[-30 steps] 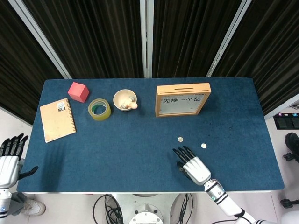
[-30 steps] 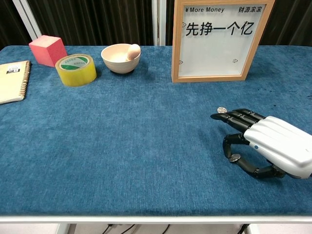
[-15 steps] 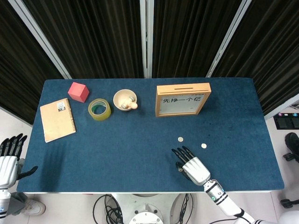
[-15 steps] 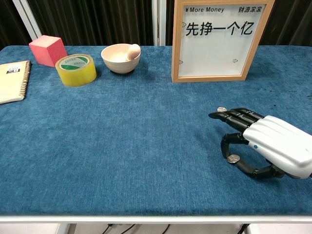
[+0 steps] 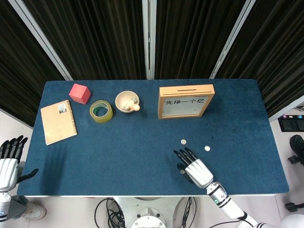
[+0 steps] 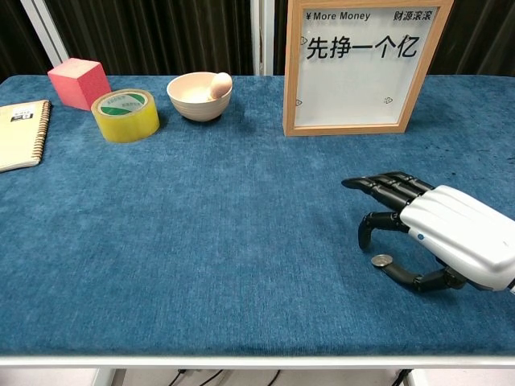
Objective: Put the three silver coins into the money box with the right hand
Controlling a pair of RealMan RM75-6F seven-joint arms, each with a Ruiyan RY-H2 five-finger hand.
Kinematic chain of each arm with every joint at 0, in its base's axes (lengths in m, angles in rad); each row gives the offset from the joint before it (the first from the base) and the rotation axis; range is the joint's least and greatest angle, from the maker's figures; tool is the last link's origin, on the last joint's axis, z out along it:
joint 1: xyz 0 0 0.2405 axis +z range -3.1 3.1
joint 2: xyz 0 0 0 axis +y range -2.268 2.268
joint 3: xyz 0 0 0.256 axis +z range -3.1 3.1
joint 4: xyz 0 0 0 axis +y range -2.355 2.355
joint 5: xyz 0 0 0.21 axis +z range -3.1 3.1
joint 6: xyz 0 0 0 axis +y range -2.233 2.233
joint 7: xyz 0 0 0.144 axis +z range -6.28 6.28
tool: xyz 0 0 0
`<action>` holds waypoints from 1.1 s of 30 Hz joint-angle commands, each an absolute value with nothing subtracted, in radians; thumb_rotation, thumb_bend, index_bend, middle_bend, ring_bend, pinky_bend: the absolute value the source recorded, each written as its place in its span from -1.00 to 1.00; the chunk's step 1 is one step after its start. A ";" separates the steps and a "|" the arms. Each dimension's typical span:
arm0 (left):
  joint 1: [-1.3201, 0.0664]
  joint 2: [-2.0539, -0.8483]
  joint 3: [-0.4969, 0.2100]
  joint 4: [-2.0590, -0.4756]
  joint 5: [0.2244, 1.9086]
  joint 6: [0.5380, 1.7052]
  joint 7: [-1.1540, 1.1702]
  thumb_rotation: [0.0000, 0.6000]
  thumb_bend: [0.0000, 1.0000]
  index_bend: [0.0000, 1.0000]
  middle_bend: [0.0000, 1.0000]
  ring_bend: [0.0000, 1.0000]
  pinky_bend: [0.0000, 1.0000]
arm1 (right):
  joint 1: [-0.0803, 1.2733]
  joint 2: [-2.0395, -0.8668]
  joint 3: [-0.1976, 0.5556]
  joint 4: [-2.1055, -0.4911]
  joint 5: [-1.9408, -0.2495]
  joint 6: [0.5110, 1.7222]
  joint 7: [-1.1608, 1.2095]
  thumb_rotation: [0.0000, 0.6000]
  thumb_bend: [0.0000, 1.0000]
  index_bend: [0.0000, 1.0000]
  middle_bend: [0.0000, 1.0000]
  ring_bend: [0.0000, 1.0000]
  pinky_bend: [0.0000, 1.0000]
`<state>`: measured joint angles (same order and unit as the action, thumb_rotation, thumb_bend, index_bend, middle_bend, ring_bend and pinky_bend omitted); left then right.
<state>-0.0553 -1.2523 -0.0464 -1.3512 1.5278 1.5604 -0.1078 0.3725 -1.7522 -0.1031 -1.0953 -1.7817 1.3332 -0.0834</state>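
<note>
Two silver coins (image 5: pixel 183 141) lie bare on the blue counter (image 5: pixel 142 142) in front of the wooden money box (image 5: pixel 185 101), and a third coin (image 6: pixel 381 260) sits on the thumb tip of the right robot hand (image 6: pixel 426 232), fingers spread apart above it (not gripping). The left robot hand (image 5: pixel 9 161) hangs open off the counter's edge.

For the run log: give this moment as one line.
right hand: coin on thumb tip, not gripping | two coins on table | money box: upright | left hand: idle off-table
</note>
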 commanded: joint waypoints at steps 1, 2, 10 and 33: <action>-0.056 -1.254 -0.047 -1.348 1.530 1.564 -0.112 1.00 -0.92 -0.92 -0.93 -1.00 -1.00 | 0.374 -1.758 -0.101 -1.087 -1.782 1.337 -0.079 1.00 -0.32 -0.13 -1.00 -1.00 -1.00; -0.056 -1.255 -0.047 -1.347 1.531 1.564 -0.113 1.00 -0.92 -0.92 -0.93 -1.00 -1.00 | 0.373 -1.760 -0.101 -1.085 -1.782 1.338 -0.079 1.00 -0.32 -0.11 -1.00 -1.00 -1.00; -0.058 -1.255 -0.047 -1.344 1.528 1.558 -0.117 1.00 -0.92 -0.92 -0.93 -1.00 -1.00 | 0.374 -1.767 -0.098 -1.075 -1.775 1.339 -0.078 1.00 -0.30 0.07 -1.00 -1.00 -1.00; -0.062 -1.246 -0.043 -1.357 1.520 1.539 -0.124 1.00 -0.92 -0.92 -0.93 -1.00 -1.00 | 0.389 -1.732 -0.076 -1.102 -1.764 1.363 -0.049 1.00 -0.14 0.37 -0.99 -1.00 -1.00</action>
